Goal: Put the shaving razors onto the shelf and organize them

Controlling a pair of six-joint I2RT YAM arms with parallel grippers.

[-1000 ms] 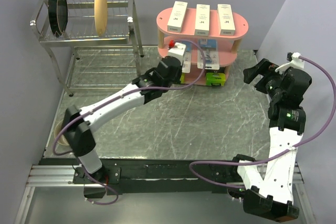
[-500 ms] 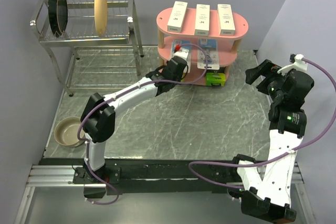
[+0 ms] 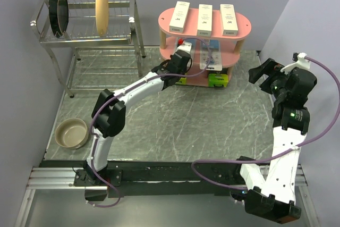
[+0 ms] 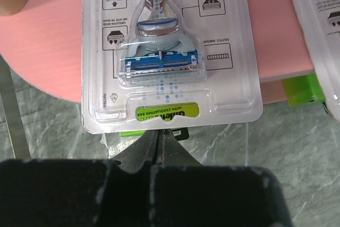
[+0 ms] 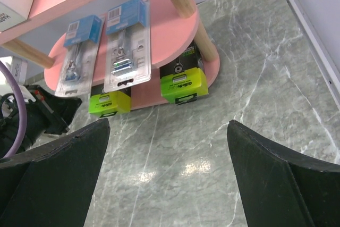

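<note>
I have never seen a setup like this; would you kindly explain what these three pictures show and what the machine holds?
These are two robot arms bolted at the near edge of a table. One picture is from a fixed camera above and behind them; the other two come from a camera on each wrist. At the back stands a pink shelf: three white boxes on top, two razor packs on the middle board, two green boxes at the bottom. A dish rack and a tan bowl sit on the left. The left pincer is shut, its tips at the near edge of one razor pack; whether it pinches that edge I cannot tell. The right pincer is open and empty, beside the shelf.
</note>
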